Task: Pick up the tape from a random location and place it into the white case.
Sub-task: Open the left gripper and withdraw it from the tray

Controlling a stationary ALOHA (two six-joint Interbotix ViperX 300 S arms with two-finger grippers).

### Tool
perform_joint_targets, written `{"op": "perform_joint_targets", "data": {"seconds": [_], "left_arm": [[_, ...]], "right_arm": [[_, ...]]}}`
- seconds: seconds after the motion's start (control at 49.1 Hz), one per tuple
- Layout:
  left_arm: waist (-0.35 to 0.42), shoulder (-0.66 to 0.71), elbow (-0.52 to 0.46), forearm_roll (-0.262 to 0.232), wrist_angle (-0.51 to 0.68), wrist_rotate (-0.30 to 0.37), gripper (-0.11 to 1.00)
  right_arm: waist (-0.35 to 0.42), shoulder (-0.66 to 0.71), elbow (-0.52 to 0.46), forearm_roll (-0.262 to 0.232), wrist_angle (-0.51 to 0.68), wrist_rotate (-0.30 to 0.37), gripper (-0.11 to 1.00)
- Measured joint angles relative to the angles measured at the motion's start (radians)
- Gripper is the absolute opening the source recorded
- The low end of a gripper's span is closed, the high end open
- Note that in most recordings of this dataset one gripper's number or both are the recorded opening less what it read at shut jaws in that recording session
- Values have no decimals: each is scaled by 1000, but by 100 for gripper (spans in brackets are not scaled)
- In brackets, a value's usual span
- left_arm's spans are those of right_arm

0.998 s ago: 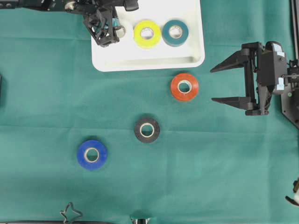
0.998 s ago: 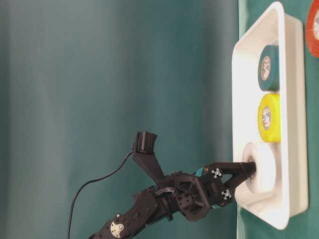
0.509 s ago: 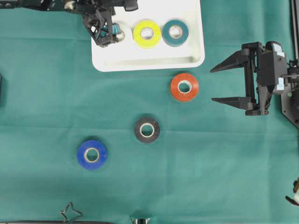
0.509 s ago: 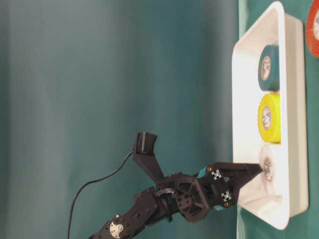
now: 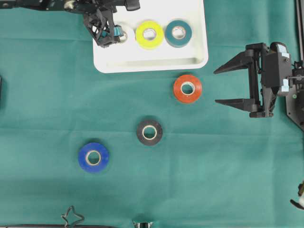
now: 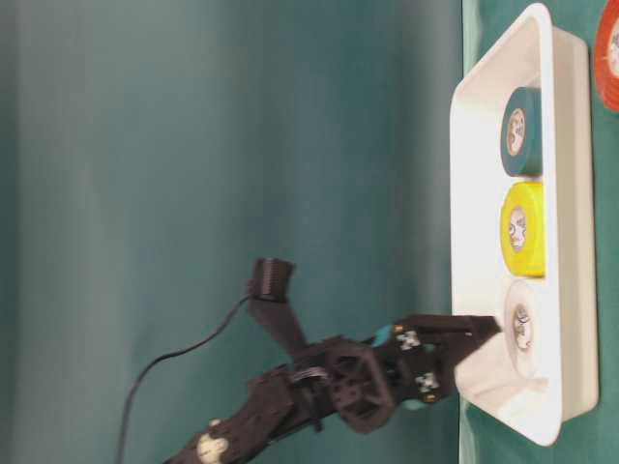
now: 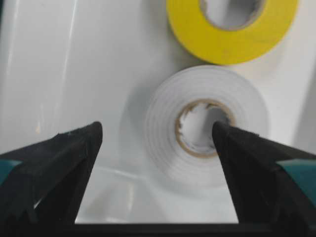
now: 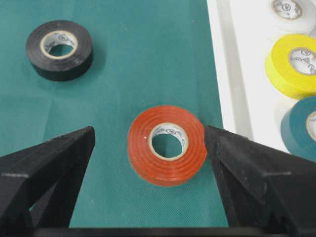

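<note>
White tape roll (image 7: 206, 131) lies flat inside the white case (image 5: 152, 59), at the left end of a row of three. Yellow roll (image 5: 149, 34) sits just beside it, dark teal roll (image 5: 178, 33) next along, both flat on the case floor. In the left wrist view the white roll's cardboard core faces up and the yellow roll is touching or nearly touching its far edge.

Left gripper (image 5: 113, 34) hangs over the white roll, jaws spread wide. In the wrist view one finger stands well clear on the roll's left; the other overlaps the right side of the roll near its core. Nothing is held.

Case rests at the top of the green cloth (image 5: 228, 171). On the cloth below it: orange roll (image 5: 187, 88) near the case's lower right corner, black roll (image 5: 149, 132) further down toward the middle, blue roll (image 5: 93, 157) lower left, all flat and well apart.

Right gripper (image 5: 223, 86) hovers at the right side, fingers wide apart, empty, facing the orange roll, which its wrist view frames between the fingertips.
</note>
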Motion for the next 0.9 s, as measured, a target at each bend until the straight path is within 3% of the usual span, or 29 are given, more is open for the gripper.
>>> {"op": "perform_joint_targets", "data": {"seconds": [0.387, 0.631, 0.896], "left_arm": [[-2, -183, -15, 0, 143, 0, 100], [-6, -212, -12, 0, 155, -3, 100], [-120, -212, -5, 0, 155, -26, 100]], "right_arm": [[0, 0, -9, 0, 0, 3, 88], [0, 0, -12, 0, 0, 3, 88], [0, 0, -23, 0, 11, 3, 88]]}}
